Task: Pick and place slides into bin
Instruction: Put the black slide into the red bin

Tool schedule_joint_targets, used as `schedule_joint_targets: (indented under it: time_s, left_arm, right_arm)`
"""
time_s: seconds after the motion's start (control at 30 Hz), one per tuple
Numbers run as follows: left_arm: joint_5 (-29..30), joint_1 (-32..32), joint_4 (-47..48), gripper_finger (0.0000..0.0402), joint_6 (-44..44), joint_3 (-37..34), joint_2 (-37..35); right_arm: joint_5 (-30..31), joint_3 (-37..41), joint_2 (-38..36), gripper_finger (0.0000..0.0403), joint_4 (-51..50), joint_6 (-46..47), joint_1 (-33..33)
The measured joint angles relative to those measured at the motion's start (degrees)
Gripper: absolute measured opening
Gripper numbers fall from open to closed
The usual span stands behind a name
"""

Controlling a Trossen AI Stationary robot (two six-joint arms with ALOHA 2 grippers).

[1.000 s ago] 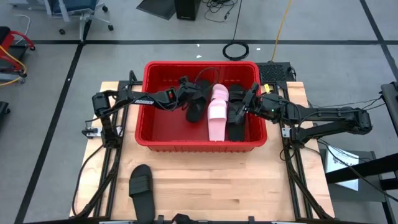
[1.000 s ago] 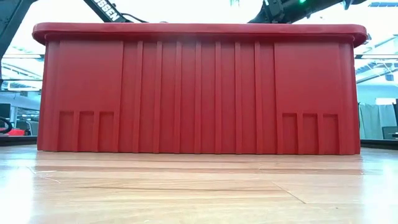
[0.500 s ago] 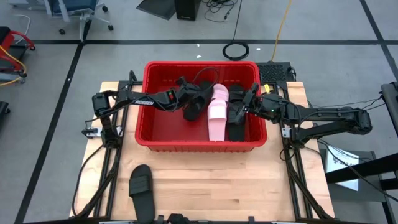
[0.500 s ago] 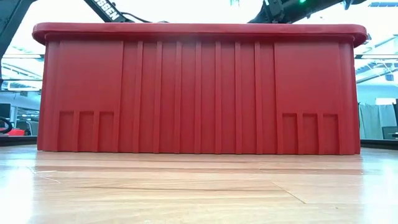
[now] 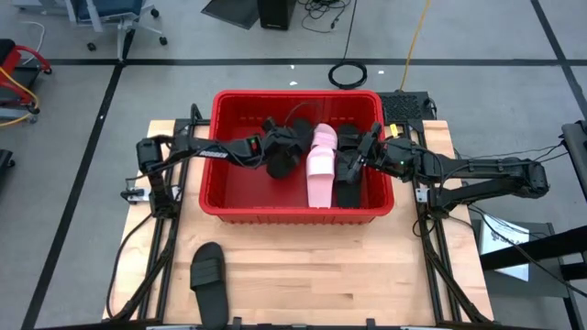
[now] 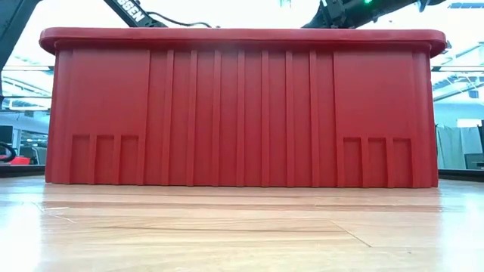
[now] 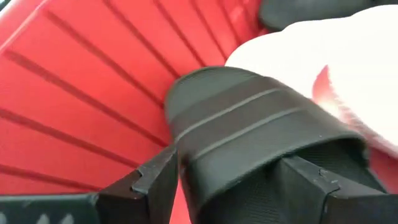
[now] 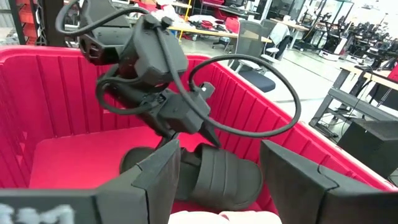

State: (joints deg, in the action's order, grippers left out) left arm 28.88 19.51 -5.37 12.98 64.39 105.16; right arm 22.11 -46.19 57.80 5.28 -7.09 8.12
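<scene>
Slides in matte black and light pink already lie in the large bright red plastic bin (image 5: 215,174). From above, the left gripper (image 5: 280,158) hovers at a black slide (image 5: 278,163) low over the floor beside the pink slide (image 5: 320,165); a second earlier it hung just as high and in about the same spot. One black sandal (image 5: 207,272) waits on the wooden table (image 5: 367,275). The right gripper (image 5: 353,163) hovers spread, empty, unmoved

Left wrist view: fingers (image 7: 155,180) stand part open at the slide's strap
</scene>
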Motion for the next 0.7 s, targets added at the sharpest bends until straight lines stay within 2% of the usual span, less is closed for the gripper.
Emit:
schedule_joint_targets:
  time_s: [0.27,0.47,0.53,0.63,0.7]
  left_arm:
    - [0.03,-2.39,-0.29,0.0225,-0.25,0.00,0.00]
    - [4.11,-0.82,2.04,0.0225,2.94,-0.01,0.02]
    - [1.86,-0.08,2.64,0.0225,3.22,-0.01,-0.21]
    - [-4.76,0.44,2.19,0.0225,6.75,0.01,-0.27]
    - [-6.33,0.65,1.83,0.0225,6.56,0.01,-0.28]
  right_arm:
    - [-0.15,0.00,0.00,0.0210,0.00,0.65,0.00]
    - [-5.90,0.00,0.00,0.0210,-0.01,1.56,0.02]
    - [-7.35,0.00,0.00,0.0210,-0.02,1.92,0.01]
    - [-7.43,0.00,0.00,0.0210,-0.04,1.90,0.02]
    - [-7.43,0.00,0.00,0.0210,-0.04,1.88,0.02]
